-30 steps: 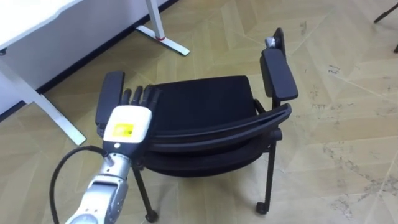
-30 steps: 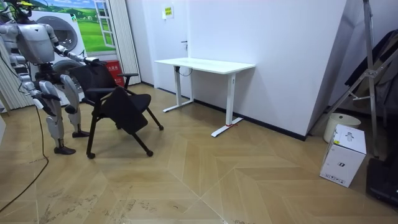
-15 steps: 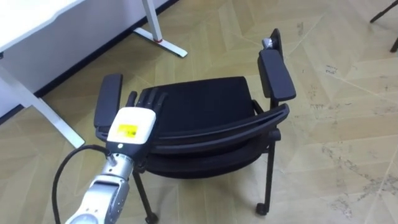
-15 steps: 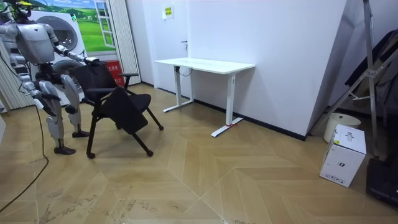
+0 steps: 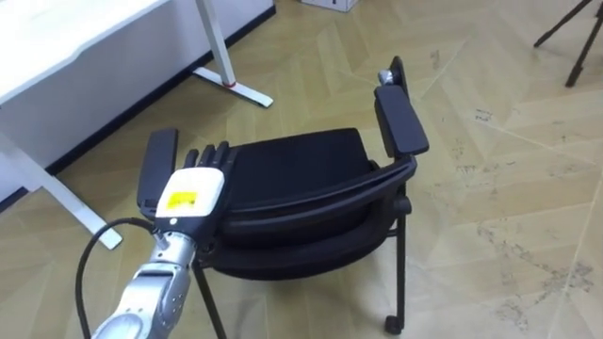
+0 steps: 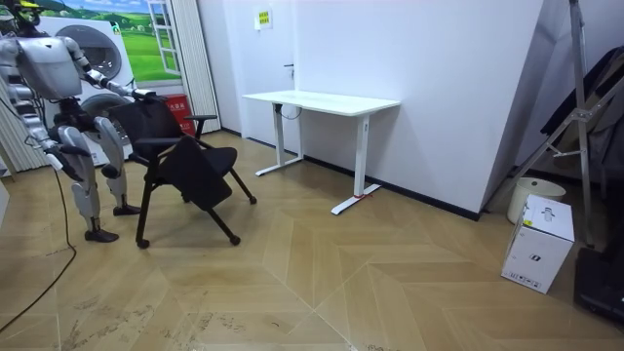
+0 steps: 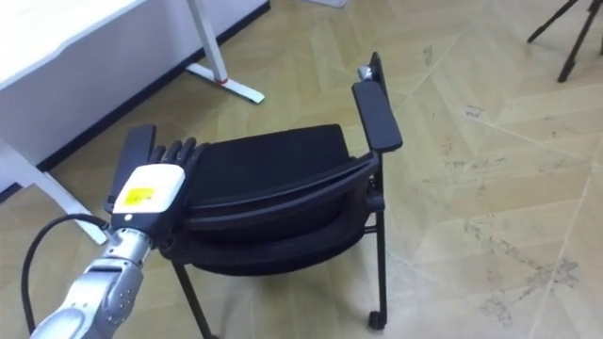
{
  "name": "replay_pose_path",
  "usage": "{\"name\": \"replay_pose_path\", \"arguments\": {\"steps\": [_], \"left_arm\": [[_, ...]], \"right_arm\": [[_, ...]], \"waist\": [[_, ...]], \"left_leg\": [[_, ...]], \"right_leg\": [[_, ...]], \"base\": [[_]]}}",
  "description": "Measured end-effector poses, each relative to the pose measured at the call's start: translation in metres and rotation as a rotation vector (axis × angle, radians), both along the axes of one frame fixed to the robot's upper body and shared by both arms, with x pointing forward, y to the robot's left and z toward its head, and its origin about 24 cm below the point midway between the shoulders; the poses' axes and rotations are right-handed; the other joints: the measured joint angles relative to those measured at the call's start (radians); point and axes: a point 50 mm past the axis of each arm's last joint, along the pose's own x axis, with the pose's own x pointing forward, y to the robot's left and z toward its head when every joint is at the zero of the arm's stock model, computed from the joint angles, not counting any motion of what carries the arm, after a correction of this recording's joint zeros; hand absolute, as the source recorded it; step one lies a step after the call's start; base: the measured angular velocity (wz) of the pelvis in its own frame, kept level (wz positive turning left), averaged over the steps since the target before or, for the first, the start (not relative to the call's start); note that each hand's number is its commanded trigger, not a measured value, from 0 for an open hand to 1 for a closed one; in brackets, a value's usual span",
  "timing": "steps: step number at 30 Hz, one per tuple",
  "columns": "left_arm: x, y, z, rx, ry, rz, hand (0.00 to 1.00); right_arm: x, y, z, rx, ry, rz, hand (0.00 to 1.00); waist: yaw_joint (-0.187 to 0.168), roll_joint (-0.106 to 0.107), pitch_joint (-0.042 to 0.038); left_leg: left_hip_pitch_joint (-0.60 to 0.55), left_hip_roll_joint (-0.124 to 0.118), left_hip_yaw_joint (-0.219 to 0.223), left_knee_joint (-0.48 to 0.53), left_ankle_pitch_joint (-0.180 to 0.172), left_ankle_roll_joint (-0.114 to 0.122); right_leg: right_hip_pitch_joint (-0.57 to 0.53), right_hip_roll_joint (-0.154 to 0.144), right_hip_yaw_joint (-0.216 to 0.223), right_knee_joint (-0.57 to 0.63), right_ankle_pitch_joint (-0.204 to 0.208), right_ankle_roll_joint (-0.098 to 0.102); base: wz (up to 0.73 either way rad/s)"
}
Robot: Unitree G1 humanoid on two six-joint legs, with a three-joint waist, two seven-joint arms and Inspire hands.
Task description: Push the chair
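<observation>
1. A yellow label sits on the back of the left hand (image 5: 193, 184), but its print is too small to read. In the room view there is a small yellow sign (image 6: 263, 18) on the wall and a dark mark on the white box (image 6: 539, 244), both unreadable.
2. The black chair (image 5: 292, 169) stands on the wooden floor (image 5: 490, 188), between the robot and the white desk (image 5: 57, 38). The desk's foot (image 5: 234, 87) lies ahead to the left, apart from the chair. Open floor lies to the chair's right and beyond it.
3. The left hand rests flat on the left end of the backrest rail (image 5: 311, 202), just beside the left armrest (image 5: 157, 169). Its fingers are straight and close together, pointing over the seat.
4. The right hand (image 6: 68, 161) hangs by the robot's hip.
</observation>
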Motion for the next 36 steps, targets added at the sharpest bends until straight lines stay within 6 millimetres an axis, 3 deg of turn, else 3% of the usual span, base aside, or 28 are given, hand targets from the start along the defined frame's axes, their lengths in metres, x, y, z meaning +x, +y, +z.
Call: {"name": "replay_pose_path", "arguments": {"steps": [3, 19, 23, 31, 36], "left_arm": [[-0.001, 0.004, -0.004, 0.008, 0.021, 0.009, 1.00], [-0.008, 0.013, -0.005, 0.051, 0.019, -0.021, 1.00], [-0.009, 0.015, -0.003, 0.048, -0.012, -0.022, 1.00], [-0.011, 0.020, -0.002, 0.048, -0.045, -0.003, 1.00], [-0.009, 0.021, 0.007, 0.050, -0.091, -0.009, 1.00]], "right_arm": [[-0.001, -0.001, 0.000, -0.003, 0.012, 0.009, 0.00], [-0.003, -0.011, 0.002, -0.062, 0.025, -0.075, 0.00], [0.004, -0.018, 0.005, -0.148, 0.020, -0.061, 0.00], [0.048, -0.043, 0.032, -0.603, -0.070, 0.202, 0.00], [0.095, -0.051, 0.074, -0.984, -0.282, 0.294, 0.00]], "waist": [[0.000, -0.007, -0.0094], [-0.024, -0.011, -0.0072], [-0.025, -0.015, -0.0053], [-0.017, -0.026, 0.0017], [-0.004, -0.039, 0.0093]], "left_leg": [[0.011, 0.000, 0.001, -0.002, -0.002, 0.003], [0.020, 0.000, 0.004, -0.006, -0.004, 0.005], [0.009, -0.001, 0.008, -0.001, -0.003, 0.006], [0.007, -0.002, 0.024, -0.001, -0.004, 0.006], [-0.022, -0.002, 0.026, 0.010, -0.004, 0.006]], "right_leg": [[0.008, 0.004, 0.012, 0.001, 0.005, -0.005], [0.015, 0.004, 0.019, -0.001, 0.006, 0.001], [0.004, 0.004, 0.026, 0.015, 0.011, -0.007], [-0.014, 0.004, 0.042, 0.034, 0.005, -0.003], [-0.055, 0.004, 0.048, 0.058, -0.002, -0.009]], "base": [[-0.12], [-0.01], [-0.02], [-0.06], [-0.02]]}}
